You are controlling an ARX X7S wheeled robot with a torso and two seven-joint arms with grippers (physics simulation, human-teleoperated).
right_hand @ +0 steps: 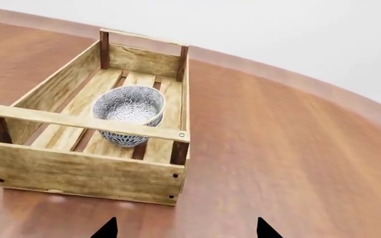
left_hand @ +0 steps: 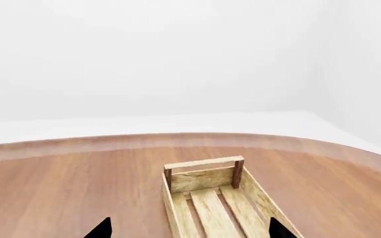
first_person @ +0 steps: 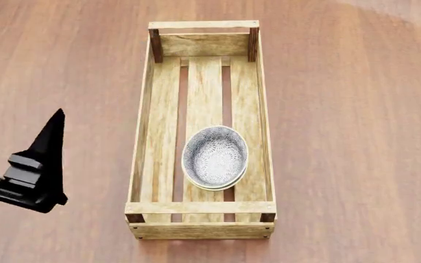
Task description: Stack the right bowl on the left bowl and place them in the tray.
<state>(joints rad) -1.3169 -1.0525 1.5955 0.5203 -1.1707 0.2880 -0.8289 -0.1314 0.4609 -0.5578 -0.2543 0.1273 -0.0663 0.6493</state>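
Observation:
The tray lies lengthwise on the wooden table. Inside it, toward its near end, sits a white bowl with grey speckled pattern; a second rim shows just under it, so the two bowls look nested. From the right wrist view the bowl rests on the slats behind the tray's near rail. My left gripper hovers open to the left of the tray, apart from it. Its tips frame the far end of the tray. My right gripper is open and empty, short of the tray's near corner.
The brown wooden tabletop spreads all around the tray, and its curved far edge meets a white floor and wall. The right arm is outside the head view.

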